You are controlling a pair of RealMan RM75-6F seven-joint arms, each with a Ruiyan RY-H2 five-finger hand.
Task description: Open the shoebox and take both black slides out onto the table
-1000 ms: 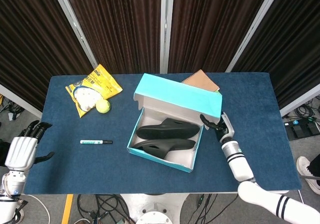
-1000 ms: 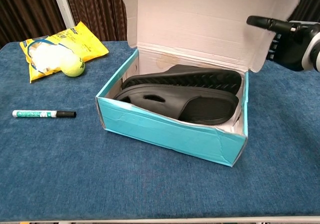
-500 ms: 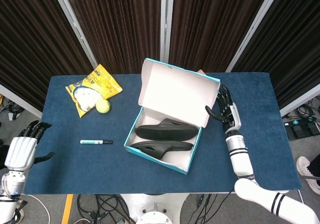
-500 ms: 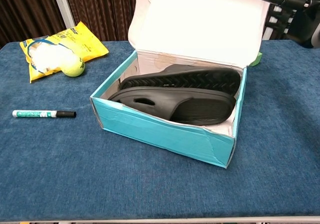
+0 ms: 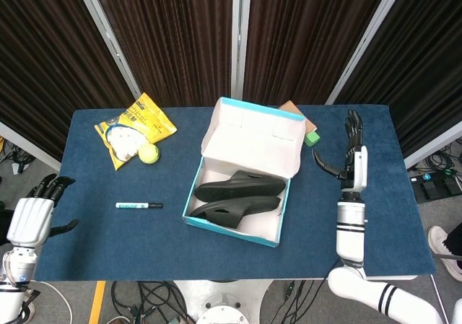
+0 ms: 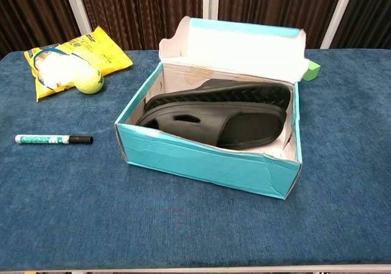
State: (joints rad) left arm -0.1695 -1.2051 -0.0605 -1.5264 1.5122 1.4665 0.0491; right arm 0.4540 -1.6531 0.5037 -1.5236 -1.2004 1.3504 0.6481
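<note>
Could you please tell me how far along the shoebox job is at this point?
Done: the shoebox lid stands open. In hand: nothing; the right hand hangs open to the right of the box, clear of it, and the left hand waits open at the table's left edge. Left: both slides lie in the box, so each has yet to be lifted out onto the table.

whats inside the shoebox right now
Two black slides lie side by side in the open shoebox, filling most of it. The bottom under them is mostly covered, so anything beneath cannot be seen.
</note>
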